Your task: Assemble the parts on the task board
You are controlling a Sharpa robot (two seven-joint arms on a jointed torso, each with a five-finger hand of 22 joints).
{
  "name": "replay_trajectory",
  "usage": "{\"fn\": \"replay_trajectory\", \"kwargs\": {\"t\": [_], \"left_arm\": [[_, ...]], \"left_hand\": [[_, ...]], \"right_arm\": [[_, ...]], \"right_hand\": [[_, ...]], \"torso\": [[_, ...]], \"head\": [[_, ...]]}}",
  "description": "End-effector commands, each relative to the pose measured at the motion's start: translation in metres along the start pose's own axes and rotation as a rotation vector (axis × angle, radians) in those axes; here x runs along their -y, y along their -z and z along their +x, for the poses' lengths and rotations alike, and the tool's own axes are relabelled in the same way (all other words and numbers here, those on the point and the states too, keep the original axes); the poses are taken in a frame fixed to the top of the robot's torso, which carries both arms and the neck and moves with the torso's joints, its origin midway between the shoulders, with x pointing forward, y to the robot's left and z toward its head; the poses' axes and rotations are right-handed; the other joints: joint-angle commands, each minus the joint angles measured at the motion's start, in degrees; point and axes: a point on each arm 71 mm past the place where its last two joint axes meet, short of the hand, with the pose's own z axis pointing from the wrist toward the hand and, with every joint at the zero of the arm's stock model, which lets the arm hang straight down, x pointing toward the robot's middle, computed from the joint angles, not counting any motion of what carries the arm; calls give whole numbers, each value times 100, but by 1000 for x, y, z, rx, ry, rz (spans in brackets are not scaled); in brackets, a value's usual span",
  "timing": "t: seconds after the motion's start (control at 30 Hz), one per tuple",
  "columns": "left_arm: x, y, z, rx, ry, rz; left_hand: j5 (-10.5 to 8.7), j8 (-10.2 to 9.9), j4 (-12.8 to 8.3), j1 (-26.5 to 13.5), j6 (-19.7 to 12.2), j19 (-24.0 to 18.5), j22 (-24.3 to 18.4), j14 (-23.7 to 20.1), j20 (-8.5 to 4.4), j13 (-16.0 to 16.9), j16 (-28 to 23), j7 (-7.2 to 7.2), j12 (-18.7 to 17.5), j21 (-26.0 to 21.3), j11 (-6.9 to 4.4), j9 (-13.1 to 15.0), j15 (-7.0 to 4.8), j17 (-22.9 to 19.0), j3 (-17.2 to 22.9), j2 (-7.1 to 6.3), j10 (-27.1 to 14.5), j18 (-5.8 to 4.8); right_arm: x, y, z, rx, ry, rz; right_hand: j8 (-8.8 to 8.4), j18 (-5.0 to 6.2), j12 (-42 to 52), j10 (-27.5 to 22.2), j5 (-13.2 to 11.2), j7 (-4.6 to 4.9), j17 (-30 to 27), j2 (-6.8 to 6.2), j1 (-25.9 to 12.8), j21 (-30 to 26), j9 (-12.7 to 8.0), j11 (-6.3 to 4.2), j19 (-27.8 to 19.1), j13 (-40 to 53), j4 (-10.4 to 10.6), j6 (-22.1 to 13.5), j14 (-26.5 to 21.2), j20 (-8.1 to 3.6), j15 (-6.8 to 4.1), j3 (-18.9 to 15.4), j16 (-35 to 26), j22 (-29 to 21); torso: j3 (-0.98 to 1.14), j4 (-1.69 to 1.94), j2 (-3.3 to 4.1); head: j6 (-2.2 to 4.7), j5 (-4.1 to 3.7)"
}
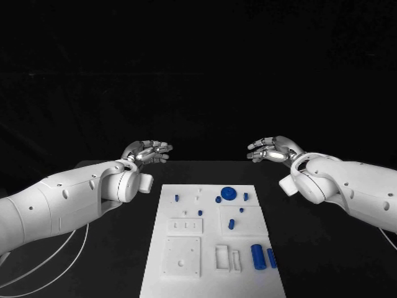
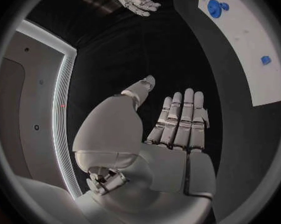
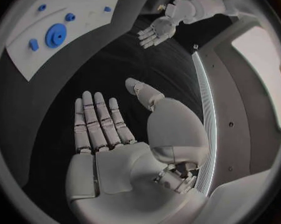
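Both arms are up over the far end of the black surface (image 1: 118, 261), and neither has anything in it. The left robot hand (image 1: 147, 152) hovers past the far left corner of the task board (image 1: 185, 276), fingers straight and slightly apart, holding nothing; its wrist view shows the palm flat and bare. The right robot hand (image 1: 272, 149) mirrors it past the far right corner, fingers extended, palm bare, nothing gripped. The two hands sit well apart, facing each other across the board's far end.

The task board lies in the middle of the surface, long side running near to far. Counting the blue parts on it: one large round disc (image 1: 228, 192) at the far end, one small round piece (image 1: 218, 200) just beside it, one short peg (image 1: 176, 198) on the far left, one (image 1: 246, 196) on the far right, then three small ones down the middle (image 1: 200, 212) (image 1: 241, 210) (image 1: 232, 224). Near the right edge stand two larger cylinders, one (image 1: 258, 256) beside the other (image 1: 272, 258). That makes nine blue pieces that I can pick out; smaller ones may be too tiny to tell.
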Motion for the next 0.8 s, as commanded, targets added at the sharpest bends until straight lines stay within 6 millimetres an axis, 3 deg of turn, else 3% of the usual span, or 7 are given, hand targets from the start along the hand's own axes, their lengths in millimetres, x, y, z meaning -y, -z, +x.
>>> {"fn": "replay_trajectory", "kwargs": {"t": [0.03,0.1,0.23,0.33,0.4,0.53,0.8], "left_arm": [[2,2,5,-51,-28,16],[3,6,4,-59,-31,22],[4,15,5,-102,-28,28],[5,21,9,-140,-20,28],[6,25,13,-159,-22,31],[7,29,19,-188,-25,39],[14,35,26,-226,-25,58]], "left_hand": [[21,89,-184,75,270,301,148,382,-70,50,249,243,149,192,45,27,-79,104,84,19,379,192],[30,88,-327,87,345,459,150,553,-136,38,419,228,170,331,21,10,-163,176,151,40,479,211],[32,71,-643,36,485,614,142,680,-263,-12,703,172,177,597,-21,-33,-272,282,358,90,641,177],[32,59,-747,-17,520,640,142,705,-293,-38,790,168,168,686,-23,-51,-299,305,440,105,684,167],[28,34,-803,-48,504,648,140,715,-307,-72,837,197,118,731,42,-67,-313,315,481,99,623,162],[22,22,-834,-78,499,643,139,706,-312,-87,860,207,103,758,50,-76,-315,318,509,98,614,157],[29,32,-892,-236,562,589,131,652,-310,-56,890,187,230,825,-57,-83,-306,295,581,110,913,146]], "right_arm": [[-7,-2,1,18,316,-79],[-11,-2,5,16,382,-105],[-18,-3,17,-66,507,-129],[-24,-3,26,-92,593,-172],[-28,-1,32,-106,639,-195],[-37,-1,44,-114,764,-242],[-49,-4,67,-136,932,-269]], "right_hand": [[231,503,226,888,53,211,392,-73,225,382,82,-294,1457,160,-186,774,1355,-55,-567,463,636,-11],[221,515,198,1003,101,177,607,-118,206,636,95,-334,2138,188,-152,885,1904,-251,-825,550,898,-12],[183,515,158,1232,128,120,1087,-159,178,1130,117,-503,3259,245,-209,1033,2795,-688,-1092,463,1422,85],[127,515,86,1248,-453,124,1333,-166,115,1338,106,-554,3629,249,-208,1041,3066,-863,-1136,321,1718,173],[116,515,59,1331,-540,92,1589,-185,151,1553,109,-601,3938,267,-231,1131,3259,-1017,-1193,274,2055,298],[71,515,-2,1514,-564,33,2124,-203,251,1974,107,-672,4303,312,-241,1306,3348,-1254,-1270,278,2763,636],[10,515,-99,1746,-776,-64,2545,-356,341,2526,83,-735,4502,388,-121,1583,3271,-1402,-1336,673,3398,679]], "torso": [[-11,9,17],[-11,22,23],[-12,50,89],[-10,58,123],[-8,77,171],[-1,120,232],[-22,225,373]], "head": [[-2,-3],[-6,0],[-1,2],[1,-10],[23,-35],[43,-46],[97,-66]]}}
